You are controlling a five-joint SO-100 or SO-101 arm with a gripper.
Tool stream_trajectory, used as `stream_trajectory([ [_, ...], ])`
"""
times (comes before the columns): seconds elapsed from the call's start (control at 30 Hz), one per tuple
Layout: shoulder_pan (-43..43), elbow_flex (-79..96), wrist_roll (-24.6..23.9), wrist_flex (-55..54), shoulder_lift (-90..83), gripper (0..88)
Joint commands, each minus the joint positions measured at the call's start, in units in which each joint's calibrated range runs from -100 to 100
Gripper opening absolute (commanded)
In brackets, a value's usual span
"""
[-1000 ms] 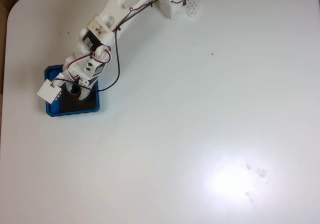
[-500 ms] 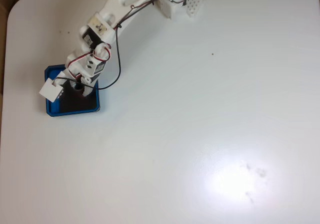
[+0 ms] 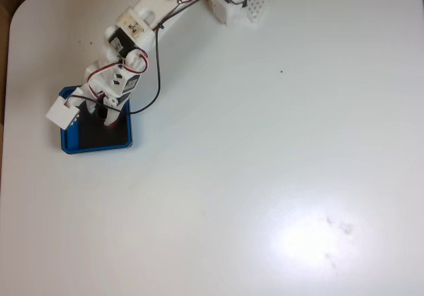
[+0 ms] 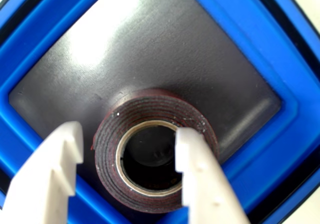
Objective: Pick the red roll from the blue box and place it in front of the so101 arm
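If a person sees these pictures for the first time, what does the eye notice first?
In the wrist view, the red roll lies flat on the black floor of the bright blue box, with two white fingers straddling one side of the ring. In the fixed view, the so101 arm reaches down to the box at the table's left.

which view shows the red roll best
The wrist view: the red roll lies flat on the blue box's black floor, one finger over its hollow core, the other outside its rim. In the fixed view the arm covers it.
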Motion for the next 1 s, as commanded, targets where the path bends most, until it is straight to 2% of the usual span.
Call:
stream_trajectory([
  [0.0,0.13,-1.79,-3.56,0.43,-3.61,16.9],
  [0.07,0.13,-1.88,-7.68,1.75,-3.61,16.9],
  [0.17,0.13,-2.15,-10.22,4.23,-3.61,16.9],
  [0.97,-0.84,-2.42,-10.22,5.71,5.59,16.8],
])
